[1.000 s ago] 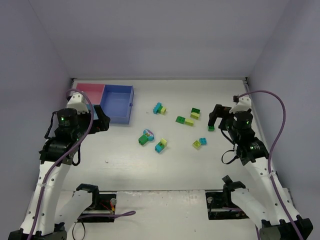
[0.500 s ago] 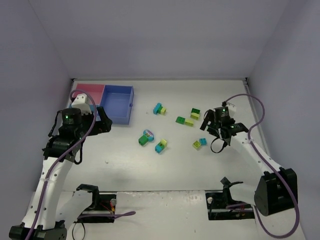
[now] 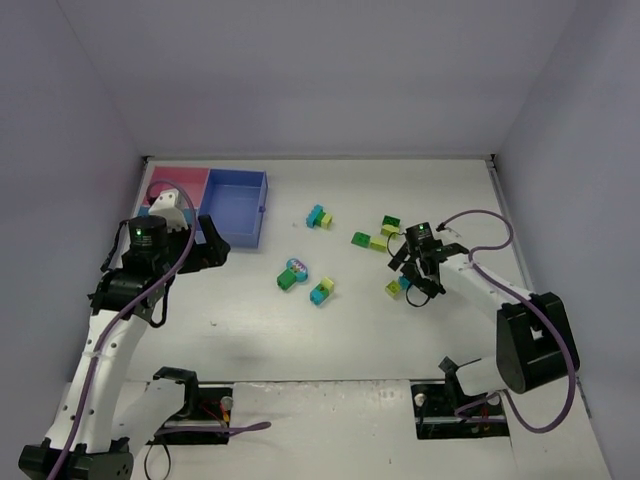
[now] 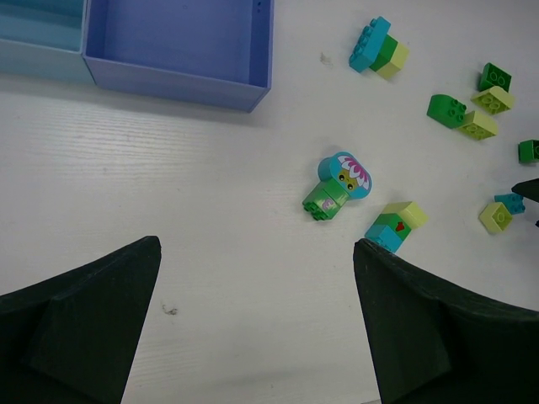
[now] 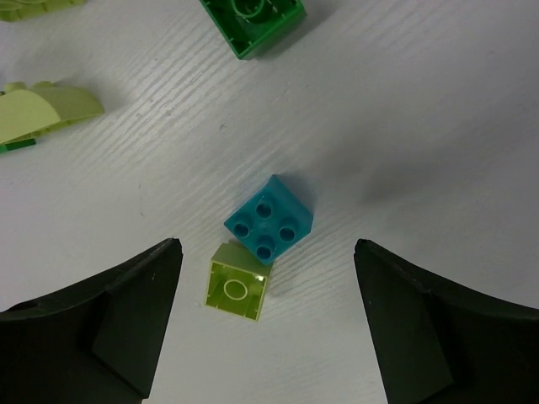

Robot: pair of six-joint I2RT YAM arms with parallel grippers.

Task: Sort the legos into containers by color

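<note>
My right gripper [image 5: 266, 246] stands open over a teal lego [image 5: 269, 220] and a yellow-green lego [image 5: 239, 290] lying upside down; the two bricks touch each other and lie between the jaws, clear of both. The top view shows the right gripper [image 3: 408, 280] over that yellow-green lego [image 3: 393, 289]. My left gripper [image 4: 255, 242] is open above bare table, near the medium-blue container [image 4: 177, 84] and the light-blue container [image 4: 42, 61]. A green lego with a teal flower-face piece [image 4: 335, 187] lies ahead of it. The pink container [image 3: 180, 178] sits at the back left.
More legos lie mid-table: a teal and yellow-green cluster [image 3: 319, 216], dark green and yellow-green pieces [image 3: 369, 241], another pair [image 3: 390, 227], a teal and yellow-green stack [image 3: 322, 291]. A dark green brick [image 5: 253, 23] lies just beyond the right jaws. Walls enclose the table.
The right arm has swung in from the right edge and come down over the teal and yellow-green bricks, its jaws a little narrower. The left arm has shifted slightly right.
</note>
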